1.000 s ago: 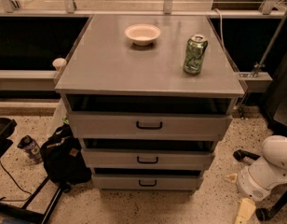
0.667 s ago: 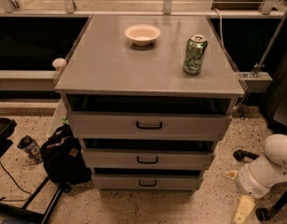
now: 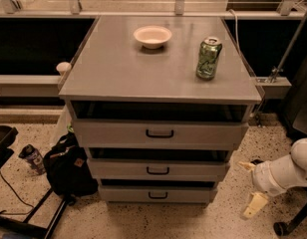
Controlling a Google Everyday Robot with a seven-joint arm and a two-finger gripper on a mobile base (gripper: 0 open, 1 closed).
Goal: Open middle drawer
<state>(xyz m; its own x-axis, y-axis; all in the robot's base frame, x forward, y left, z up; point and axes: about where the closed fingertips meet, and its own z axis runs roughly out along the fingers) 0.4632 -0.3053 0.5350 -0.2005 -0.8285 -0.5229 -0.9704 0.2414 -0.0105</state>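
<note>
Since the earlier frame the pincer [image 3: 244,189] has been lifted a little and drawn slightly toward the bench [image 3: 118,68]; nothing else is seen to have shifted. The white arm [image 3: 285,171] is brought in from the right edge, low over the speckled floor [image 3: 143,223], with its rounded joint at the frame edge and its forearm slanted down and to the left. The pincer is held just off the bench's lower right corner, touching nothing, and its two cream fingers [image 3: 254,205] are spread apart, one aimed left and the other angled down. The middle drawer [image 3: 123,169] is set in the bench front between the top drawer [image 3: 108,132] and the lowest drawer [image 3: 123,194], with a dark gap above it. Its flat front is turned toward the camera, its long axis is laid left to right, and its black handle [image 3: 158,171] is placed at the centre, well apart from the pincer. A bowl [image 3: 152,36] and an upright can [image 3: 209,59] are carried on the bench top. A black bag [image 3: 69,166] is leaned at the bench's left side.
</note>
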